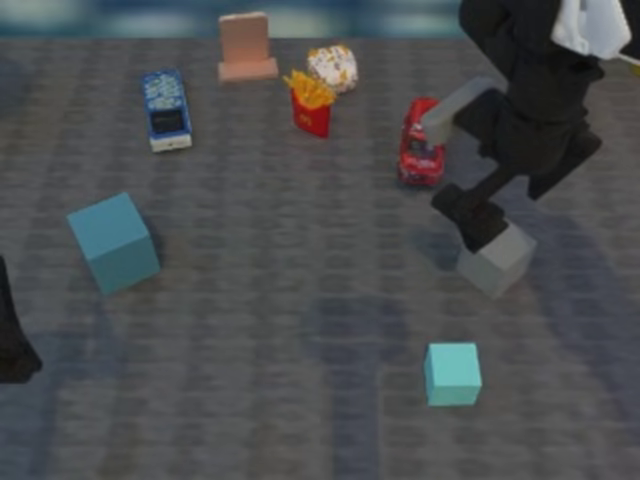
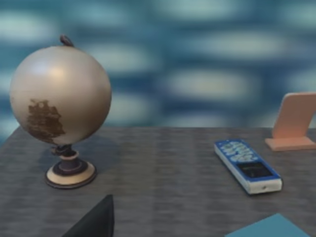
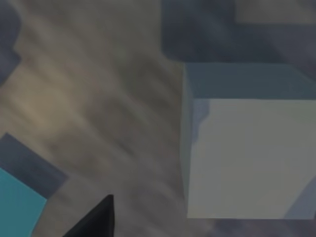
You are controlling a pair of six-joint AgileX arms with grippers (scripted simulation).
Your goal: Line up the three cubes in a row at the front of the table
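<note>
Right end effector (image 1: 482,228): I see it in the right middle of the top view, low over the grey cube (image 1: 497,260), at that cube's upper left edge. I cannot tell how its fingers stand.
Left end effector (image 1: 14,352): I see only a dark bit at the left edge of the top view, parked there. I cannot tell how its fingers stand.
Grey cube: it sits on the worktop (image 1: 300,300), right of the middle. In the right wrist view it (image 3: 247,158) fills the right side.
Big blue-teal cube (image 1: 113,242): left middle of the top view, turned a little, well apart from the other two.
Small turquoise cube (image 1: 452,374): lower right of the top view, below the grey cube, not touching it.
Back of the worktop: a blue phone (image 1: 165,109), a tan block (image 1: 246,47), a box of fries (image 1: 312,103), a round snack (image 1: 333,67) and a red toy car (image 1: 420,142).
Left wrist view: a globe (image 2: 60,98) stands on the worktop.
</note>
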